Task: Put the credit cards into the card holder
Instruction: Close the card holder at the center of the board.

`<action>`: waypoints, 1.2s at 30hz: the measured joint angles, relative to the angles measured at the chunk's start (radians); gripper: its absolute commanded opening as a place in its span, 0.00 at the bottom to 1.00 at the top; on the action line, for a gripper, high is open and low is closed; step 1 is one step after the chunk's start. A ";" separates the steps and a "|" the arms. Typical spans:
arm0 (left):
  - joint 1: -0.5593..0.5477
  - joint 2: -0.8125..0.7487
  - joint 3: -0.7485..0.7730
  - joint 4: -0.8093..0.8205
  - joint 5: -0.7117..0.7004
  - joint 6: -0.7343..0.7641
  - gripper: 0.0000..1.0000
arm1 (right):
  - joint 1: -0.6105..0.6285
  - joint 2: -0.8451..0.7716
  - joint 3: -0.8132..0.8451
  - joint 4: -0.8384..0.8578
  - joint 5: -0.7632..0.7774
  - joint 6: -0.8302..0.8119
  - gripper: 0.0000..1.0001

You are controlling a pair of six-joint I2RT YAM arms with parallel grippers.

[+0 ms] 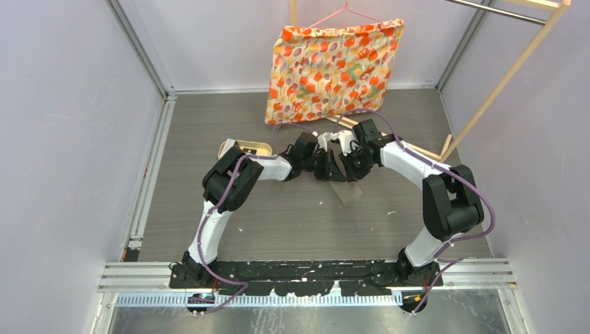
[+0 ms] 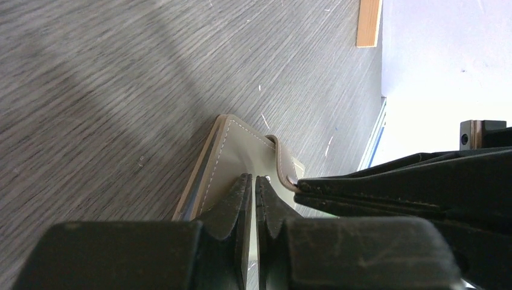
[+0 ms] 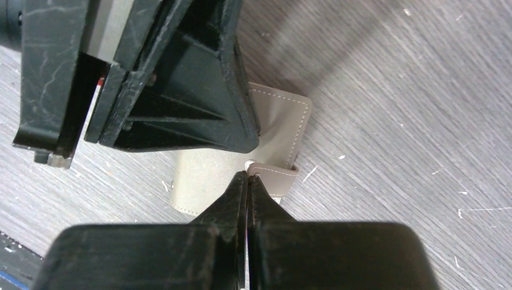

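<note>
Opening step, by the look of it: card holder lies folded shut on the counter, your right tool pressed together at its snap strap, left tool nearly closed over the cover, grip not discernible; next you likely need to peel the strap free.

Grey table carries card holder, apparently a tray.

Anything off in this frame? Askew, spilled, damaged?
Nothing spilled or broken. The card holder lies skewed to the table's grain, with the left pincer and right pincer crowded close together over it. White flecks litter the table.
</note>
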 measured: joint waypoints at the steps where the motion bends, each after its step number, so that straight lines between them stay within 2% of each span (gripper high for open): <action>1: 0.000 0.000 0.000 -0.002 0.000 0.000 0.09 | 0.000 0.000 0.000 -0.008 -0.009 -0.003 0.01; 13: -0.001 0.000 0.004 -0.013 0.001 0.001 0.08 | 0.002 0.023 0.000 -0.030 -0.024 -0.021 0.01; 36: 0.000 0.000 0.004 -0.012 0.000 0.001 0.08 | 0.057 0.018 -0.021 0.005 0.109 -0.014 0.01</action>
